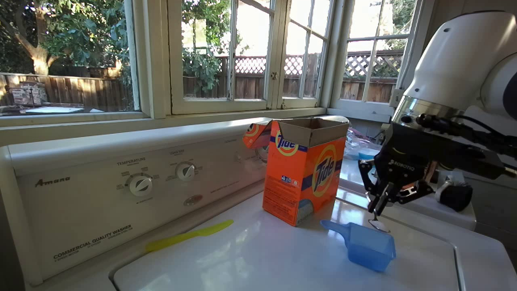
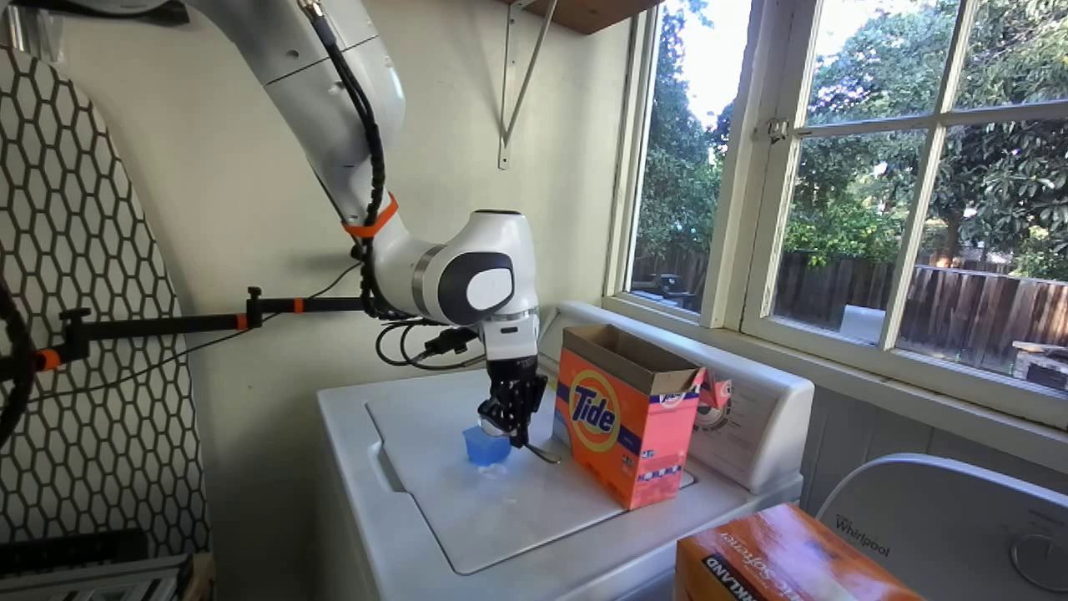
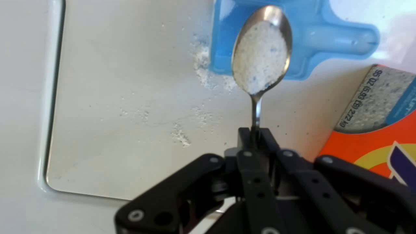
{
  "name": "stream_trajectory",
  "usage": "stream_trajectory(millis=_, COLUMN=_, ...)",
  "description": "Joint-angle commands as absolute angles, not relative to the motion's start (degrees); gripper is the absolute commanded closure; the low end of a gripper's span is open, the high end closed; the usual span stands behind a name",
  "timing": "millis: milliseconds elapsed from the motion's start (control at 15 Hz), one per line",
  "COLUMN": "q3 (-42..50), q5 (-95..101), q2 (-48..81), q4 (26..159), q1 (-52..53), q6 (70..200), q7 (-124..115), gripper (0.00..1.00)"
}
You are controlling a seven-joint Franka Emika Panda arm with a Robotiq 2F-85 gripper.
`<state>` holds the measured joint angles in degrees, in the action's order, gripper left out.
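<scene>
Pinching the spoon [image 3: 256, 109] by its handle, your gripper [image 3: 255, 131] holds it bowl-up, presumably so the white powder [image 3: 261, 57] inside lies level, above the washer lid [image 3: 97, 156], near the blue scoop [image 1: 369, 246], well in from the lid's corner.

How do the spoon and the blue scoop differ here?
Material: the spoon is shiny metal, the scoop blue plastic. Shape: the spoon's bowl is oval, the scoop's boxy. Pose: the spoon, carrying white powder, is clamped in the gripper, while the scoop rests on the washer lid. Both have handles.
</scene>
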<state>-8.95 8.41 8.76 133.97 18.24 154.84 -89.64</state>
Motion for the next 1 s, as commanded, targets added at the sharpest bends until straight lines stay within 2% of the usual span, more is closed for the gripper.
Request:
stream_trajectory(millis=0, q3=-8.6, q5=10.6, q2=10.9, q4=131.2, q1=19.6, q6=152.9, q7=-92.2, gripper=0.98)
stream_trajectory(millis=933, q3=-5.8, q5=18.7, q2=10.5, q4=132.6, q1=23.2, q6=160.1, q7=-100.1, gripper=0.98)
